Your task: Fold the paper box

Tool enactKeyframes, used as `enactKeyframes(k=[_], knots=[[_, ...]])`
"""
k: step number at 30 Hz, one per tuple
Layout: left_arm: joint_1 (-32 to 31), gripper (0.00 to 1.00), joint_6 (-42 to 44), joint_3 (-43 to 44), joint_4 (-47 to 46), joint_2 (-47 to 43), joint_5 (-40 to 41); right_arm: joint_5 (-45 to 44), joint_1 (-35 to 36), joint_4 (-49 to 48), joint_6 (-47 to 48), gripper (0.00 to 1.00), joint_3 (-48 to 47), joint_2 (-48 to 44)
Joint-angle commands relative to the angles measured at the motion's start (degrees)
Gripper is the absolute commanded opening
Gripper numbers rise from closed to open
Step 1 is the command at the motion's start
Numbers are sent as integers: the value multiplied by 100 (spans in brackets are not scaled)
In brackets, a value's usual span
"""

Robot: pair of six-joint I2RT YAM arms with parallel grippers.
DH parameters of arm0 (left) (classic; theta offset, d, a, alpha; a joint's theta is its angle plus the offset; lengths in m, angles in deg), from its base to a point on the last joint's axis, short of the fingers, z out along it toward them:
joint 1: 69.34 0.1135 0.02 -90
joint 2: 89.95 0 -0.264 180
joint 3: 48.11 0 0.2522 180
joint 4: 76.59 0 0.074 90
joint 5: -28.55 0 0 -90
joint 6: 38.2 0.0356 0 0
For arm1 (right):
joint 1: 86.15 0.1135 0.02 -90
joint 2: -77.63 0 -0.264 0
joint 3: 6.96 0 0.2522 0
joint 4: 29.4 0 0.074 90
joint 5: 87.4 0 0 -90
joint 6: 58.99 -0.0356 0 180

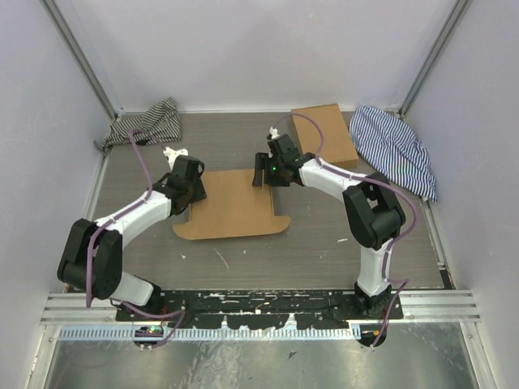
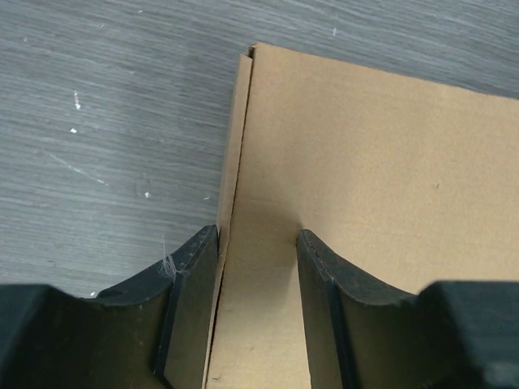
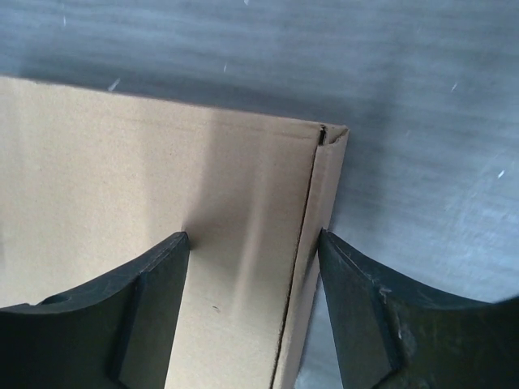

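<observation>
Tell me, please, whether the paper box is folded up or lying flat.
Mostly folded up: the side walls are up with the lid over them, only the front flap still sticking out.

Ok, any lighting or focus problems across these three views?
Top external: evenly lit and sharp, no glare on the table. Left wrist: the paper box is crisp, the left gripper dark and soft-edged, with shadow on the cardboard between its fingers. Right wrist: pale sheen on the table at right, the right gripper slightly blurred.
</observation>
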Motion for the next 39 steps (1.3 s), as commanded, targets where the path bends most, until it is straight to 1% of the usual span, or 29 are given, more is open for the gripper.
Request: enactKeyframes(k=[1,5,7,9,12,15,19,23,26,28,29,32,39], knots=[[-96,50,51,596,200,427,-524,-38,-40,-288,242,69,-600,159],[-89,56,236,1096,537,565,-290,-211,-119,-100,336,73,-912,176],[-86,58,312,1246,722,474,-99,-358,-123,100,414,83,-1038,120],[-78,61,358,1296,835,283,157,-644,-124,267,456,87,-1083,6],[-31,64,361,1269,1019,-127,361,-864,-124,443,467,90,-1017,-312],[-7,66,336,1148,1214,-651,400,-1051,-124,697,480,90,-811,-769],[-19,68,222,482,1286,-1558,-214,-843,-124,831,545,90,7,-1561],[-24,70,-109,-557,802,-2459,-1022,-375,-122,670,635,90,1153,-2471],[-38,71,-219,-1059,604,-2833,-1275,-36,-61,586,702,95,1722,-2894],[-42,71,-230,-1200,609,-2903,-1351,90,-3,513,726,95,2001,-3039],[-50,71,-225,-1232,625,-2901,-1362,89,25,483,731,98,2103,-3074],[-51,71,-153,-1197,706,-2784,-1347,70,109,381,712,99,2287,-3145],[-67,71,31,-1091,746,-2428,-1306,-71,279,328,745,99,2234,-2890]])
